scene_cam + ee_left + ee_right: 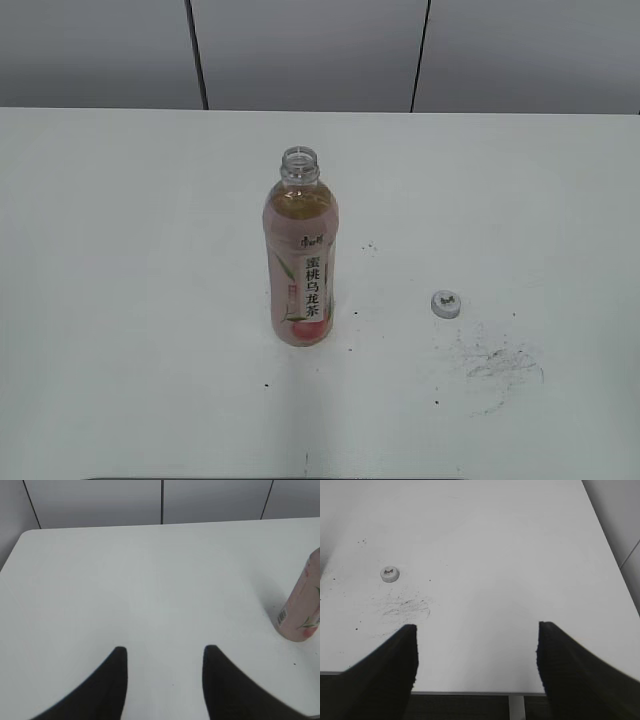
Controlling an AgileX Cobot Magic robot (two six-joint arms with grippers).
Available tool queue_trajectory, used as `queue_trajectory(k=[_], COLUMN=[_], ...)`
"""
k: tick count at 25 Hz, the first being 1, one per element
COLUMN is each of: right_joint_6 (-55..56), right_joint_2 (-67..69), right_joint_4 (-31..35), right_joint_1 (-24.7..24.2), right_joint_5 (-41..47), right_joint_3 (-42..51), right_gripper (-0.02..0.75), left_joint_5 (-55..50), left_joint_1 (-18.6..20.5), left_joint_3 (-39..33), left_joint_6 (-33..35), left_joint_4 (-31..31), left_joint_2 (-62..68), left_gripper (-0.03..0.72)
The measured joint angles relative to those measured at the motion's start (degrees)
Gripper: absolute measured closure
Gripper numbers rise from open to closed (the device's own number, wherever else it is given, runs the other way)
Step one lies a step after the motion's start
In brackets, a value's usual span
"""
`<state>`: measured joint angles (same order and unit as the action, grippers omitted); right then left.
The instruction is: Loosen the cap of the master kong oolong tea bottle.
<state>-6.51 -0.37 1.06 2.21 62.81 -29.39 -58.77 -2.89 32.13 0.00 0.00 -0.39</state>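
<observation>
bottle (301, 262) stands upright near the middle of the white surface (120, 300), its neck bare and open, which suggests the loosening is done and more. cap (446, 304) lies flat on the surface well to the bottle's right, top side up, just above a patch of dark scuffs (500, 362); likely set aside clear of the bottle. left hand (163, 655) hangs open and empty over bare surface, bottle off to its right. right hand (476, 640) is spread wide, empty, near the surface's front edge, cap ahead to its left.
</observation>
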Motion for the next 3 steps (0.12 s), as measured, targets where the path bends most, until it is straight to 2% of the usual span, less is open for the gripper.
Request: queue_trajectory(k=[3], right_joint_6=[0.0], right_joint_2=[0.0], right_joint_4=[0.0], right_joint_1=[0.0], right_joint_5=[0.0], right_joint_3=[0.0], right_gripper=[0.182], left_joint_5=[0.0], left_joint_1=[0.0], left_joint_3=[0.0], left_joint_6=[0.0], left_joint_4=[0.0], left_joint_2=[0.0], left_gripper=[0.388])
